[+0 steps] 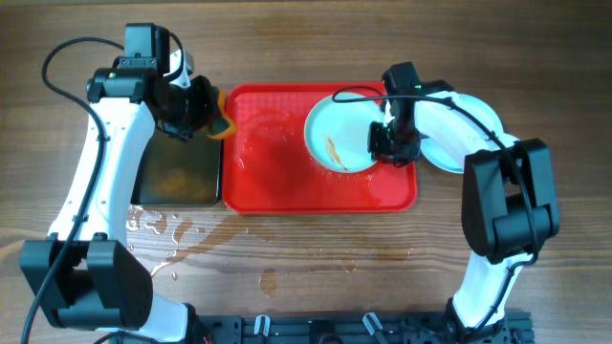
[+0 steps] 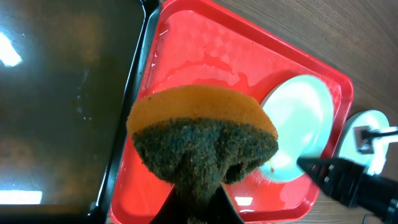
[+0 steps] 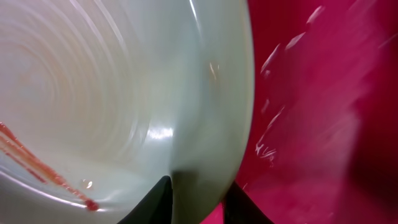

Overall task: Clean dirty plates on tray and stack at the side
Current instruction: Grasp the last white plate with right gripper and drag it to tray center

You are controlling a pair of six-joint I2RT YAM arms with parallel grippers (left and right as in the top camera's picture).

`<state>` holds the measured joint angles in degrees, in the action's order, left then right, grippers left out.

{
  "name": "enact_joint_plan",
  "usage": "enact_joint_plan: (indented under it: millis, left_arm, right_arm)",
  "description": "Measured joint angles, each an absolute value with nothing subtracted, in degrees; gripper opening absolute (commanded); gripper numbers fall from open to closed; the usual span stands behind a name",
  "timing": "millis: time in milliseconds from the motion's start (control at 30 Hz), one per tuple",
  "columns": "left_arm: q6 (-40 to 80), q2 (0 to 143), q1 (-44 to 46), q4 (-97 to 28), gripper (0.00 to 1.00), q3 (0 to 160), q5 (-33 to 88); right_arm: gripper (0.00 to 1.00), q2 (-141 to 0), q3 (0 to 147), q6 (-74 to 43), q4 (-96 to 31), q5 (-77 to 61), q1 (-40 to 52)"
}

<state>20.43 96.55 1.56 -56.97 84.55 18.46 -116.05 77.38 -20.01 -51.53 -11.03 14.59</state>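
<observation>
Round pale aqua plate (image 1: 337, 143), orange-smeared, rim between right tool's open fingers over red rectangular plastic tray (image 1: 277, 186); left tool (image 2: 199, 208) pinches orange-green sponge (image 2: 205, 137), scrub pending; second plate (image 1: 440, 156) apparently off-tray beyond right tool.

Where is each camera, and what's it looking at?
Overhead: above the table, facing down on the large red rectangular plastic tray; both arms show.
Left wrist: on that arm, looking past the left hand and its orange-and-green sponge to the tray.
Right wrist: on that arm, close on the round pale aqua plate the right hand has between its open fingers.
Shared: all show tray and plate.
</observation>
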Motion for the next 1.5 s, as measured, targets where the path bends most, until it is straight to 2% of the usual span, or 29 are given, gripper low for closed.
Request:
enact_joint_plan:
  millis: [67,233,400,500,700,833,900,1000,1067,1167,1367,1500]
  left_arm:
    - [20.43,96.55,1.56,-56.97,0.04,84.55,18.44]
    - [20.43,96.55,1.56,-56.97,0.04,84.55,18.44]
    - [20.43,96.55,1.56,-56.97,0.04,84.58,18.46]
    - [20.43,96.55,1.56,-56.97,0.04,84.58,18.44]
    - [20.43,96.55,1.56,-56.97,0.04,84.55,18.44]
    - [20.43,96.55,1.56,-56.95,0.04,84.55,18.44]
    - [20.43,96.55,1.56,-56.97,0.04,84.55,18.44]
    - [20.45,96.55,1.56,-56.97,0.04,84.55,18.46]
    - [20.43,96.55,1.56,-56.97,0.04,84.55,18.44]
    - [20.43,96.55,1.56,-56.97,0.04,84.55,18.44]
    - [20.43,96.66,2.00,-56.10,0.04,84.55,18.41]
    - [20.45,98.61,4.16,-54.72,0.04,84.58,18.39]
  right_arm:
    - [0.31,-116.01,77.23,-19.33,-53.84,-12.12,15.84]
    - [0.46,-110.89,76.95,-18.13,-56.45,-13.54,18.81]
    - [0.62,-105.82,77.19,-15.77,-49.04,-10.09,18.83]
    - [0.65,-105.89,77.25,-13.34,-43.83,-6.24,18.74]
    - [0.63,-110.21,77.34,-5.54,-36.69,-1.54,16.84]
    - [0.55,-115.02,77.34,-0.16,-35.86,-2.72,15.90]
    - [0.47,-116.53,77.34,1.69,-35.00,-4.38,15.92]
    - [0.25,-117.01,77.36,3.49,-33.50,-7.16,15.97]
    - [0.04,-117.19,77.36,4.43,-33.32,-9.37,15.92]
    - [0.04,-117.47,77.41,3.25,-33.71,-12.19,15.88]
    - [0.04,-117.78,77.45,-5.02,-43.64,-23.09,15.51]
    - [0.04,-118.37,77.06,-11.81,-42.61,-29.65,14.66]
